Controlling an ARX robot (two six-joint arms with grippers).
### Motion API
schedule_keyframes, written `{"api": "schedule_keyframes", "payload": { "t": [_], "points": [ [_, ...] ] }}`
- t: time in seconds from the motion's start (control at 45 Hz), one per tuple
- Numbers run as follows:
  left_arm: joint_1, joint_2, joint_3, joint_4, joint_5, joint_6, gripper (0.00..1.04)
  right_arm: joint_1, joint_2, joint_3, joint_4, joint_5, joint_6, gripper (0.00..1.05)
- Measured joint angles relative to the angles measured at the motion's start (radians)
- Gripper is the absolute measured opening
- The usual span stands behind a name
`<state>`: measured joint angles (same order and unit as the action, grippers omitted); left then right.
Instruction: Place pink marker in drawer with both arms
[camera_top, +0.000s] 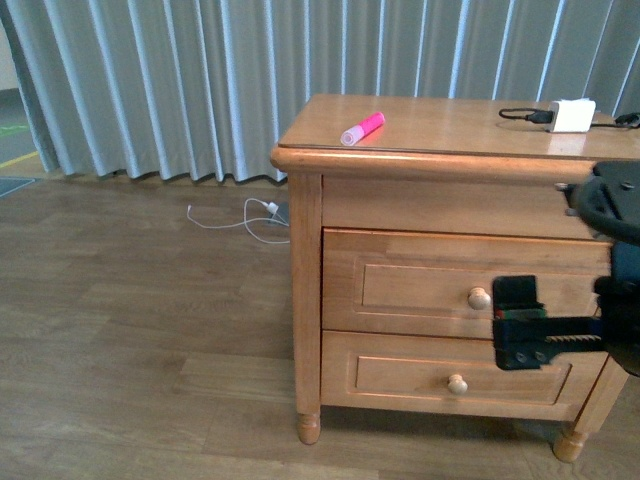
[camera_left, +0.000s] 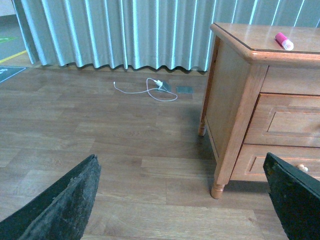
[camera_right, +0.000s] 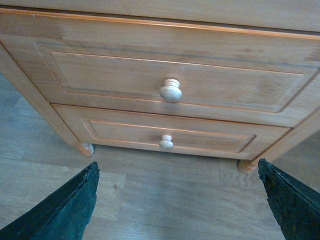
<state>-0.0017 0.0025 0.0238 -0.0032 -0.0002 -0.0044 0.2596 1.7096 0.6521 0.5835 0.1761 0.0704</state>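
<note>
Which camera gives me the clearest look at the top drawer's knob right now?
The right wrist view: the knob sits large, centred and unobstructed. The front view shows it small, just beside the right hand. The left wrist view cuts it off, showing only part of the drawer front.

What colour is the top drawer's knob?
The knob is pale cream, lighter than the honey-coloured top drawer; clearest in the right wrist view.
</note>
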Motion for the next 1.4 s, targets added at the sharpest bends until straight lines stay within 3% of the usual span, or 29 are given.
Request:
{"api": "schedule_keyframes", "payload": {
  "t": [0.2, 0.622, 1.111, 1.2, 1.4],
  "points": [
    [0.0, 0.0, 0.0, 0.0, 0.0, 0.0, 0.99, 0.021, 0.262, 0.211, 0.067, 0.049, 0.001, 0.96],
    [0.0, 0.0, 0.0, 0.0, 0.0, 0.0, 0.99, 0.0, 0.555, 0.527, 0.024, 0.126, 0.01, 0.96],
    [0.0, 0.0, 0.0, 0.0, 0.0, 0.0, 0.99, -0.017, 0.596, 0.566, 0.024, 0.102, 0.012, 0.96],
    [0.0, 0.0, 0.0, 0.0, 0.0, 0.0, 0.99, -0.017, 0.596, 0.566, 0.024, 0.099, 0.011, 0.86],
    [0.0, 0.0, 0.0, 0.0, 0.0, 0.0, 0.99, -0.018, 0.598, 0.57, 0.011, 0.089, 0.009, 0.49]
  ]
}}
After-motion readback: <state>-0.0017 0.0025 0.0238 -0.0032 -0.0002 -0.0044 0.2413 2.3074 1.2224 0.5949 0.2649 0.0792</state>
